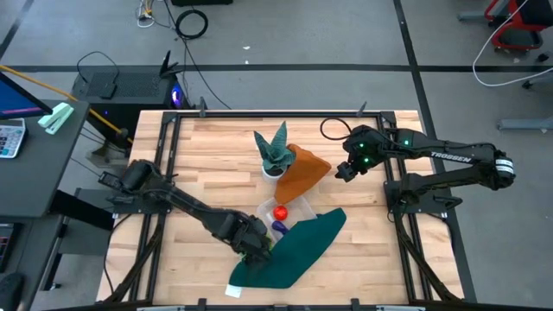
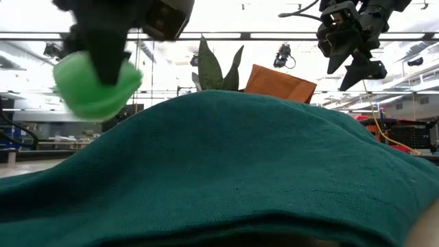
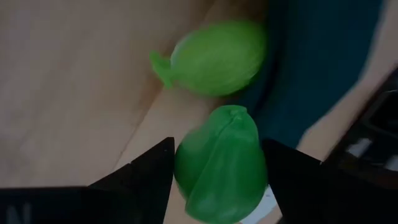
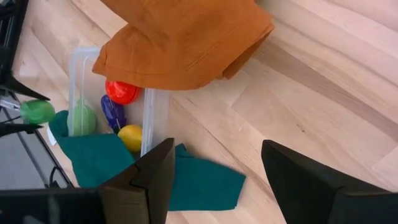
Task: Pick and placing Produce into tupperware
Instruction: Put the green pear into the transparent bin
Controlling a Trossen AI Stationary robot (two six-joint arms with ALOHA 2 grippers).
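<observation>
Left gripper (image 3: 217,171) squeezes a green toy fruit (image 3: 221,165), lifted beside the teal cloth (image 1: 294,246). The tupperware (image 4: 81,62) probably sits just beyond. Smooth and round, the fruit could slip out. Right gripper (image 1: 344,171) waits open, empty.

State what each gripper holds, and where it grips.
Left gripper pinches a green toy fruit by its two sides; right gripper holds nothing.

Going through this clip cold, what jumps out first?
The left gripper holds a green toy fruit lifted over the teal cloth at the table's front. An orange cloth drapes over the clear tupperware, with red, purple and yellow pieces inside. The right gripper hangs open and empty beside the orange cloth.
</observation>
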